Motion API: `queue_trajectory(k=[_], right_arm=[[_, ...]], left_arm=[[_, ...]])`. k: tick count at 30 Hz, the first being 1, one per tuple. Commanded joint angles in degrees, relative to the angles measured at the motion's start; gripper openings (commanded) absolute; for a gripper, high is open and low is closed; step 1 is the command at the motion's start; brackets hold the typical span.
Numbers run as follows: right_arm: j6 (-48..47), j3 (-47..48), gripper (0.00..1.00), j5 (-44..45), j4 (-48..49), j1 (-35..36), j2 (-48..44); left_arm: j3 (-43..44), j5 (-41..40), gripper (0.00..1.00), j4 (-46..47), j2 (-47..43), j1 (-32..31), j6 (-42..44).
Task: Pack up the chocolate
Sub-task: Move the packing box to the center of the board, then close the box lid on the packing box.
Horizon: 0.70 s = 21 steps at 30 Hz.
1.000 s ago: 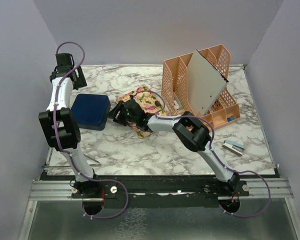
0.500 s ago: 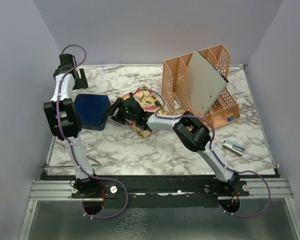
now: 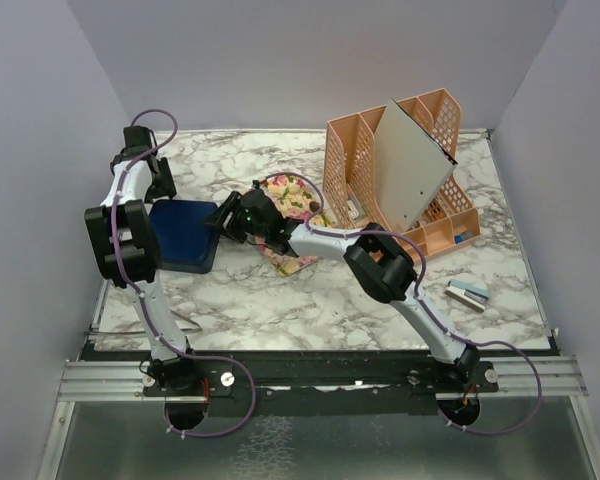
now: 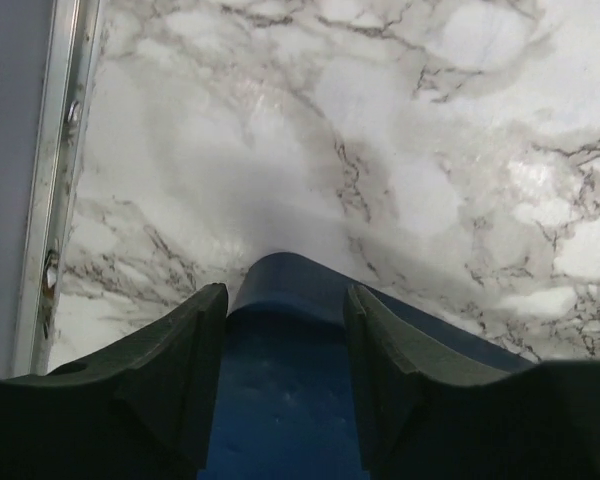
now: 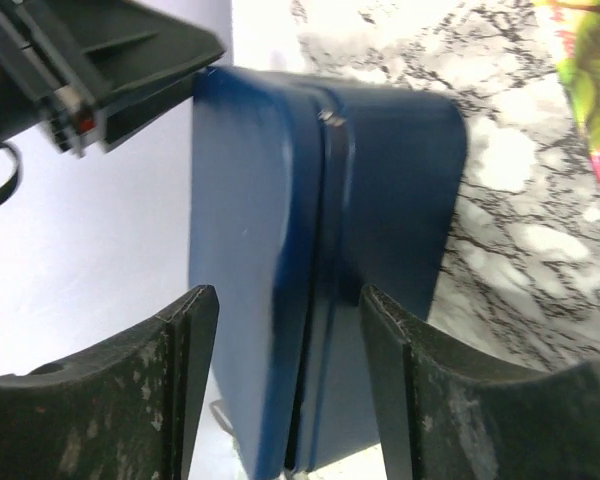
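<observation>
Box [image 3: 183,236] dark blue; table [image 3: 280,292] white marble, grey-veined — cloth [image 3: 293,196] floral, pink-green-yellow; rack [image 3: 352,165] peach-orange.

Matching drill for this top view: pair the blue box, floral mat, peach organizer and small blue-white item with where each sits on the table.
Things:
1 blue box
2 floral mat
3 peach organizer
4 small blue-white item

Places:
a back right
b front right
c left side
d centre

Pairs: 1-c; 2-d; 3-a; 4-b
</observation>
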Motion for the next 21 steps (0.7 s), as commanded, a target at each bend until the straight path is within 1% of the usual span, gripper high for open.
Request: queue_trajectory(k=[1, 3, 4, 5, 9, 10, 11, 13, 15, 16, 18, 21], right_arm=[[-2.3, 1.4, 0.6, -0.6, -4.3, 0.4, 2.2], [-3.6, 1.2, 0.55, -0.5, -5.6, 0.7, 1.9], [-4.2, 0.6, 0.54, 0.0, -6.2, 0.9, 1.5], [-4.7, -0.6, 0.51, 0.6, -6.2, 1.1, 1.1], [-3.2, -4.7, 0.26, 1.1, -2.9, 1.4, 0.4], [-3.2, -5.2, 0.21, 1.4, -2.0, 1.4, 0.2], [-3.5, -5.5, 0.19, 1.8, -1.1, 1.4, 0.0], [-4.9, -5.4, 0.18, 3.2, -0.5, 1.3, -0.6], [-6.4, -4.5, 0.19, 3.9, -1.0, 1.3, -1.0], [-7.0, -4.3, 0.22, 4.0, -1.2, 1.3, -1.3], [-7.6, -4.3, 0.31, 4.0, -1.5, 1.3, -2.1], [-7.5, -4.9, 0.4, 2.7, -2.1, 1.3, -3.4]], left_arm=[[-6.3, 2.3, 0.51, -0.4, -5.9, -0.3, -1.0], [-6.4, 3.6, 0.51, -0.4, -6.4, -0.3, -1.3], [-6.4, 5.5, 0.55, -0.4, -6.9, -0.3, -1.5], [-6.4, 7.4, 0.59, -0.2, -7.6, -0.3, -1.8], [-6.4, 11.8, 0.7, -0.1, -10.0, -0.4, -3.3], [-6.6, 12.6, 0.73, -0.1, -10.3, -0.4, -3.4], [-6.6, 13.0, 0.74, -0.4, -10.7, -0.4, -3.5], [-7.3, 12.3, 0.75, -0.7, -11.3, -0.4, -3.3], [-8.1, 9.9, 0.75, -1.5, -11.7, -0.4, -2.6], [-8.3, 8.1, 0.74, -2.1, -11.8, -0.4, -2.1], [-8.9, 3.8, 0.73, -3.1, -12.2, -0.4, -1.0], [-9.7, -3.3, 0.74, -3.7, -13.1, -0.4, 0.8]])
